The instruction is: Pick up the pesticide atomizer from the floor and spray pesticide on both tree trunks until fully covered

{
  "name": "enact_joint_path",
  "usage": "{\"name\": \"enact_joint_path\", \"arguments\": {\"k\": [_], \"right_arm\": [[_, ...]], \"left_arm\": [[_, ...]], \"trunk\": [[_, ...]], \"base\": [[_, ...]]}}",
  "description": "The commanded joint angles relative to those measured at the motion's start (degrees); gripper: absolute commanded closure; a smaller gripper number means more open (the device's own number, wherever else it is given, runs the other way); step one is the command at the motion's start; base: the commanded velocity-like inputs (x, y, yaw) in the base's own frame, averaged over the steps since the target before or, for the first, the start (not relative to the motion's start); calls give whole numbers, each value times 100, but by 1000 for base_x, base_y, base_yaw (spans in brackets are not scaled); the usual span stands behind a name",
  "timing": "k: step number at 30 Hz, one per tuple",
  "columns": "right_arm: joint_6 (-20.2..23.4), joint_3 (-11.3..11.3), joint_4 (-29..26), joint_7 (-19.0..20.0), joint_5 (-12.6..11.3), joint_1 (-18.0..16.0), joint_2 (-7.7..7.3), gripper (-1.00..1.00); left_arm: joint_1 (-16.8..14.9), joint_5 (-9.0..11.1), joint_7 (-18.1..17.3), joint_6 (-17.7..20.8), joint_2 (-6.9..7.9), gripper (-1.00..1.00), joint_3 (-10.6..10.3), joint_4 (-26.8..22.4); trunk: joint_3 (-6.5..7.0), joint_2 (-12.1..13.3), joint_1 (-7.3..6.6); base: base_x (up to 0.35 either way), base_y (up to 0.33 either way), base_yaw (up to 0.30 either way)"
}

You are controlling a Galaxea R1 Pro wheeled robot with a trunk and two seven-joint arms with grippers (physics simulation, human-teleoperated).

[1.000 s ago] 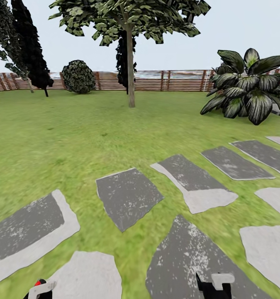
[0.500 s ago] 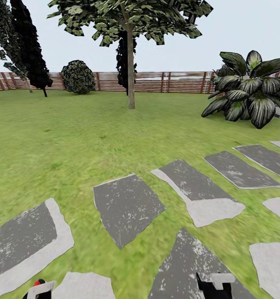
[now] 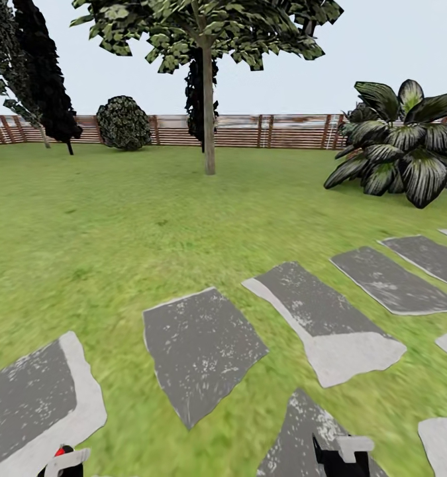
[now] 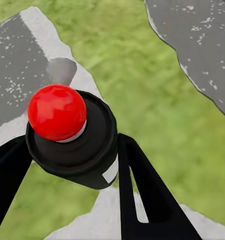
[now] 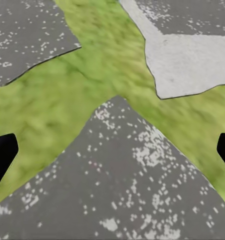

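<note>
Left wrist view has the left gripper (image 4: 72, 165) clamped on the atomizer (image 4: 72, 137), so pickup's done. Right gripper (image 5: 112, 150) hangs spread, nothing in it. Tree (image 3: 208, 99) is far off, so no spraying yet.

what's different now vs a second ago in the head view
The whole picture has shifted, so the camera moved with the robot: the stepping stones slid down and toward the near edge, and the tree trunk and fence sit a touch lower. That reads as the robot rolling forward over the lawn. Unchanged: the left gripper stays shut on the pesticide atomizer, and the right gripper stays open and empty.
</note>
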Motion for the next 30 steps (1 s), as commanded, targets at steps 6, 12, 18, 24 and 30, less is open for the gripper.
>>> {"name": "enact_joint_path", "arguments": {"k": [6,12,18,24,30], "right_arm": [[-16,1,6,-9,10,0,0,-100],[-16,9,15,-9,14,2,7,-100],[-16,9,15,-9,14,-2,9,-100],[-16,5,115,-9,7,-2,9,-100],[-16,6,137,-9,8,-1,9,-100]], "left_arm": [[-3,29,2,-22,-13,100,-6,3],[-3,29,2,-18,-13,100,-6,3],[-3,21,2,-9,-15,100,-6,6],[-3,26,-2,-8,-15,100,-6,-2],[-4,29,-15,-8,-15,100,-6,-13]], "trunk": [[-5,-2,3],[-5,-2,3],[-5,-2,3],[-5,-2,3],[-5,-2,3]], "base": [[338,0,0],[338,0,0],[338,0,0],[338,0,0],[338,0,0]]}}
